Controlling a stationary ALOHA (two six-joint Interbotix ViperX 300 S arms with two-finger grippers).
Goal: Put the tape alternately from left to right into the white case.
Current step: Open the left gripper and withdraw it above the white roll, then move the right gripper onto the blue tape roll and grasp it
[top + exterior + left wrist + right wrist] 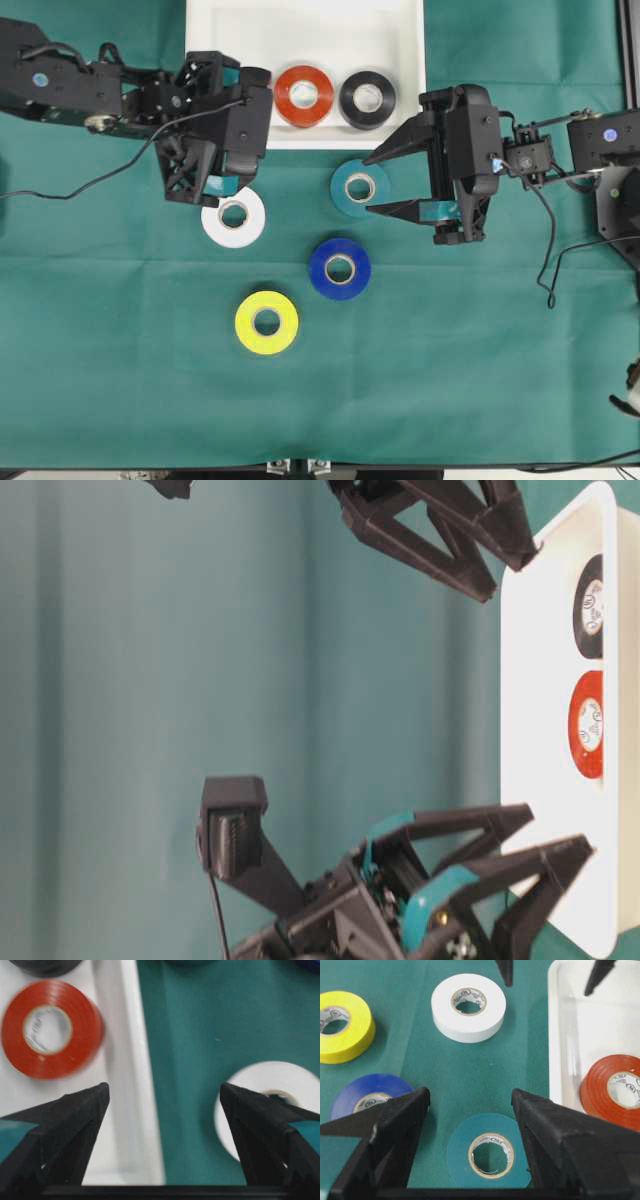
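Two tape rolls point(335, 96) inside the white case point(240, 40), four rolls point(300, 250) on the cloth point(120, 350) before it.

Setting: robotics lab / test bench, not a home or shop. Evidence: work surface was fully covered w/ a green cloth point(120, 380), creased in straight fold lines, stretched edge to edge like a staged test mat. Two black robot arms, the left arm point(70, 85) and the right arm point(610, 150), were mounted at opposite sides, w/ exposed cables point(548, 250) trailing loose over the cloth. Wrist cams looked down past each arm's fingers. Props were sparse and deliberate: a white case point(400, 20) and colour-coded tape rolls point(339, 268) laid out apart. A metal bracket point(298, 466) showed at the table's near edge. No household or office furnishings visible.
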